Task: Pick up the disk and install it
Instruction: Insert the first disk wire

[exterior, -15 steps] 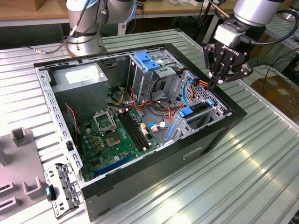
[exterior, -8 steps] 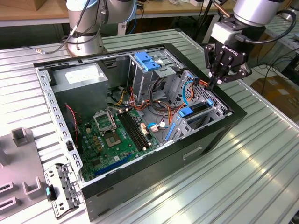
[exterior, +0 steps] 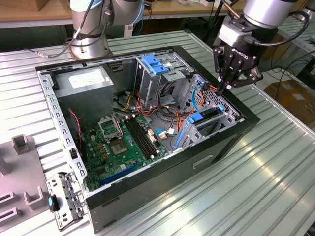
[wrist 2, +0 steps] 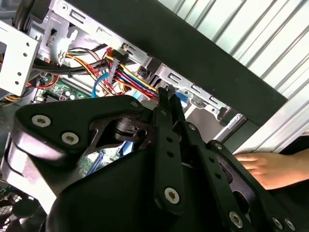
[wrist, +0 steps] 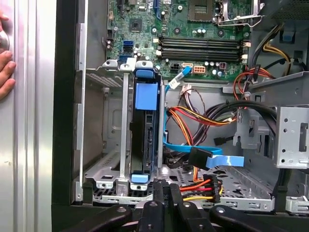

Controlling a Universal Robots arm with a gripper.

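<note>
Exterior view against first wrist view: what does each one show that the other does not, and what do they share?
Exterior view's own: the grey power-supply box and a robot arm's base on the table. First wrist view's own: a person's hand beside the case. Shared: the motherboard, the disk standing in its cage, and the shut pincer near that cage.

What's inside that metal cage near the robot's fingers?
A dark hard disk with blue plastic rails stands in the grey metal cage; its label is hidden, and the neighbouring slot looks vacant.
</note>
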